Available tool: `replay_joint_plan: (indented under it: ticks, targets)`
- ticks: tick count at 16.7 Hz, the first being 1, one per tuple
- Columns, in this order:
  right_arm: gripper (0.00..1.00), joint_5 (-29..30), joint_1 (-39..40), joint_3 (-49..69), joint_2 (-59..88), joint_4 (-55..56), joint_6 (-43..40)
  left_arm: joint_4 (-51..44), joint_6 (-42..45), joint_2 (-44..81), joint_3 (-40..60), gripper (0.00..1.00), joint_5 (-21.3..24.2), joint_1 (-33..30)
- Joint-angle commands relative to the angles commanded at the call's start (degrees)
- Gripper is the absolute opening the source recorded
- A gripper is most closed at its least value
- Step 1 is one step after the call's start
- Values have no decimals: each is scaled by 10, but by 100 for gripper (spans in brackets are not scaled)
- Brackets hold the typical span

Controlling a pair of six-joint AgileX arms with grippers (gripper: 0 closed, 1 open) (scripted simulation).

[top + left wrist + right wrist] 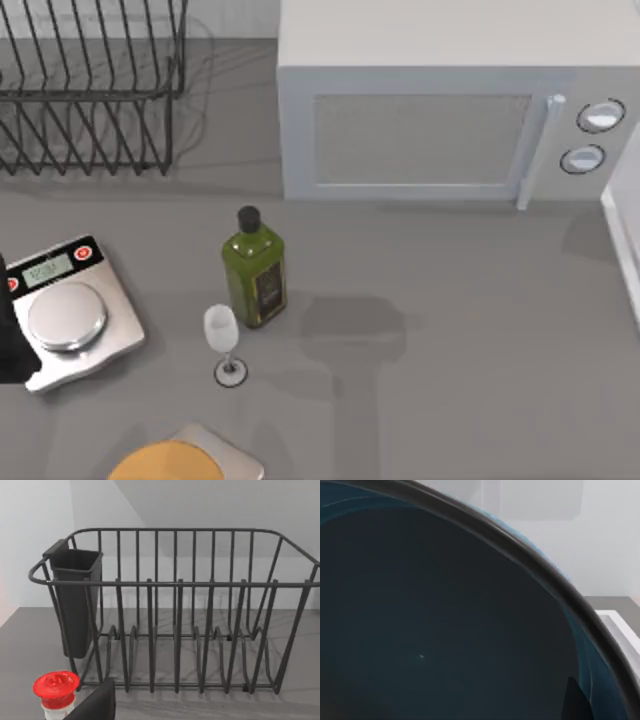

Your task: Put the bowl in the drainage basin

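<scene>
- White box-shaped microwave oven (420,110): stands at one o'clock on the grey table (480,330), well apart from the goal.
- Dark wire dish rack (90,90), the drainage basin of the task: at eleven o'clock on the table. The left wrist view looks straight at it, upright dividers along its floor and a dark plastic cutlery cup (75,600) hung at one end. It holds no dishes.
- Wide round blue glazed bowl (420,630): it sits hard up against the right wrist camera, its deep inside and thin dark rim curving across the view, so I judge it is carried by the right arm, off the table.
- Handling, as I judge it: glazed ware is stiff, fairly heavy, slick and liable to chip. The rim is the place to pinch, and it should go down gently between the dividers.
- Right gripper (572,702): a dark sliver just inside the rim may belong to it. Whether the pincer is clenched I cannot tell.
- Left arm (8,340): parked at nine o'clock beside the silver kitchen scale (70,320), wrist aimed at the rack.
- Left gripper (95,705): low, near a red-capped jar (56,690). Its pincer's state I cannot tell.
</scene>
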Motion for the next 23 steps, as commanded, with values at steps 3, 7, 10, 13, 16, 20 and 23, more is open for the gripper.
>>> replay_joint_plan:
  ticks: [3, 7, 10, 13, 16, 20, 23]
  targets:
    - [0, 1, 0, -3, 16, 16, 1, 0, 0, 0, 0, 100, 0, 0]
    - [8, 1, 0, -3, 16, 16, 1, 0, 0, 0, 0, 100, 0, 0]
    - [30, 1, 0, -3, 16, 16, 1, 0, 0, 0, 0, 100, 0, 0]
    - [53, 1, 0, -3, 16, 16, 1, 0, 0, 0, 0, 100, 0, 0]
    - [75, 1, 0, -3, 16, 16, 1, 0, 0, 0, 0, 100, 0, 0]
    - [100, 1, 0, -3, 16, 16, 1, 0, 0, 0, 0, 100, 0, 0]
    - [100, 1, 0, -3, 16, 16, 1, 0, 0, 0, 0, 100, 0, 0]
